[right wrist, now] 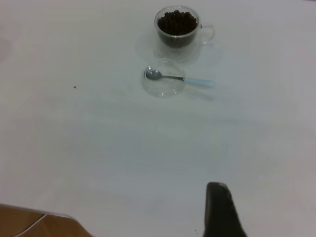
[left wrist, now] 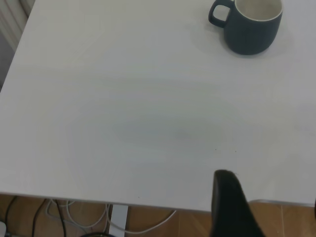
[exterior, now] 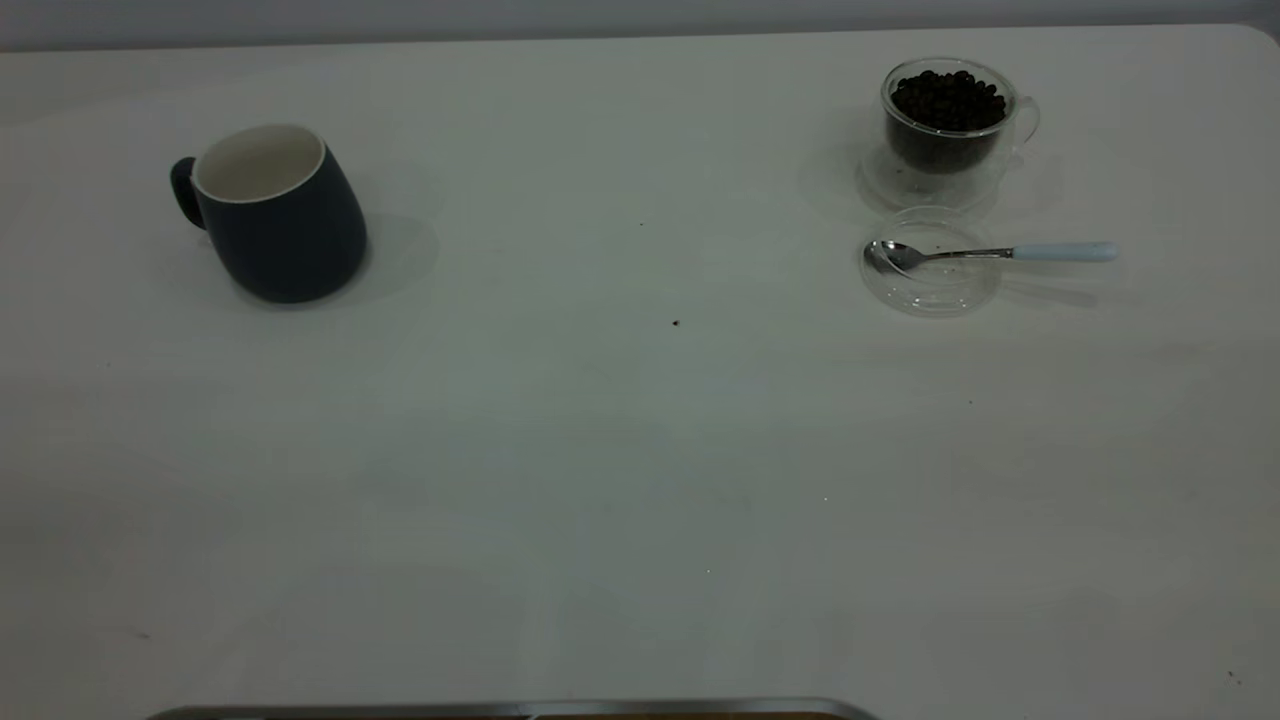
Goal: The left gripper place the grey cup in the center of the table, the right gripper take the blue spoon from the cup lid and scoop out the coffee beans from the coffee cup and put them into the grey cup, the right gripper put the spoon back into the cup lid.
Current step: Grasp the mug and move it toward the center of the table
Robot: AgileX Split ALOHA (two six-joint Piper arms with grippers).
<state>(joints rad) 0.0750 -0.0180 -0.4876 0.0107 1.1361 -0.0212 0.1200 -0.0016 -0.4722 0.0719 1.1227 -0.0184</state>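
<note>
The grey cup is judged to be ceramic: fairly heavy, rigid, smooth-glazed and breakable if it is knocked over. A hold across the rim wall, or around the loop handle that is pointing away from the counter's middle, is being judged the safest; the rounded, bulging body is likely to slip between flat fingers. The cup is standing upright on the left part of the counter, well apart from the centre, so the first step is not yet being carried out. Its outside is a dark blue-grey, its inside pale and empty.

The blue spoon is looking light and stiff, with a polished metal bowl and a pale blue handle; the handle, which is overhanging the cup lid, is being judged the place to be taken. The lid is clear and shallow, lying just in front of the coffee cup, a clear glass cup filled with dark coffee beans.

Only one dark finger of the left tool and one of the right tool is being shown, near the counter's front edge, so whether either is wide or narrow cannot be told.
</note>
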